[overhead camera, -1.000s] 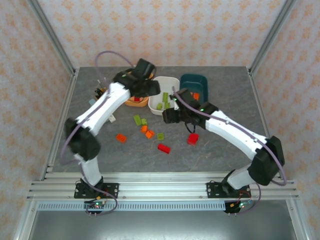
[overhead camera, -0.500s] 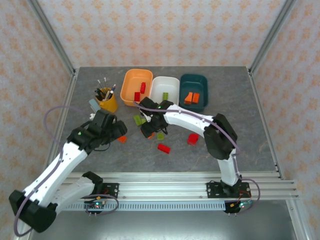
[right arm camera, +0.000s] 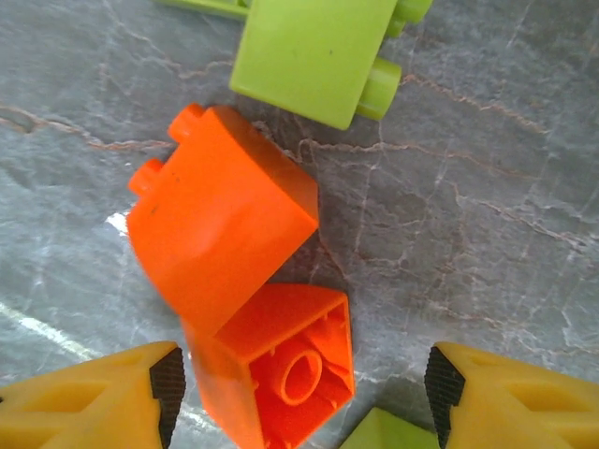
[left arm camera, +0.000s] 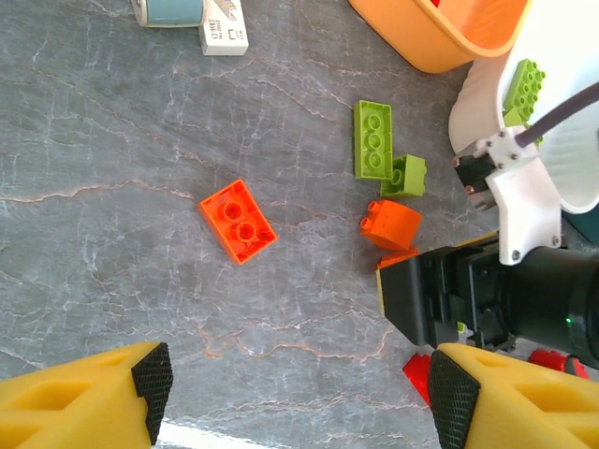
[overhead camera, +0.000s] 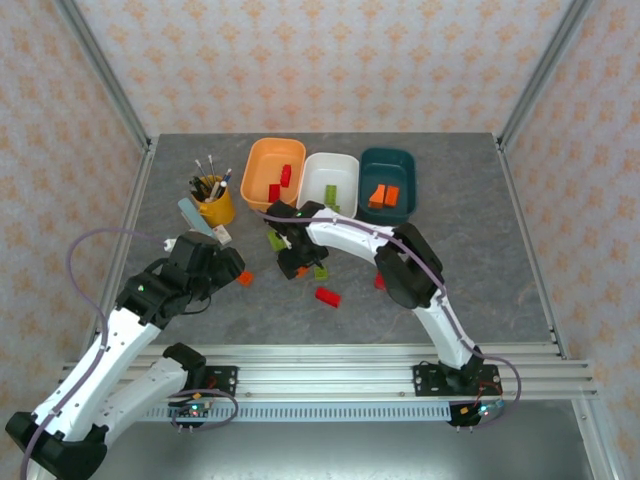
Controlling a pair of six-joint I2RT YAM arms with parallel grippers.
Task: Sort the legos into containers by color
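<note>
My left gripper (left arm camera: 301,398) is open above bare table, a flat orange brick (left arm camera: 238,221) ahead of it; from above it (overhead camera: 215,265) sits just left of that brick (overhead camera: 243,277). My right gripper (right arm camera: 304,388) is open and low, with a hollow-side-up orange brick (right arm camera: 290,374) between its fingers and a second orange brick (right arm camera: 220,224) against it. Lime green bricks (right arm camera: 314,56) lie just beyond. The orange tub (overhead camera: 258,160) holds red bricks, the white tub (overhead camera: 322,165) green ones, the teal tub (overhead camera: 390,160) orange ones.
A yellow cup of brushes (overhead camera: 213,205) stands left of the tubs, with a small white box (left arm camera: 223,26) near it. Red bricks (overhead camera: 327,296) lie in front of the right arm. Green bricks (left arm camera: 372,138) lie near the orange tub's corner (left arm camera: 440,33).
The left arm swung back from over the orange tub to the table beside the flat orange brick. The right gripper moved from the white tub down over the orange bricks.
</note>
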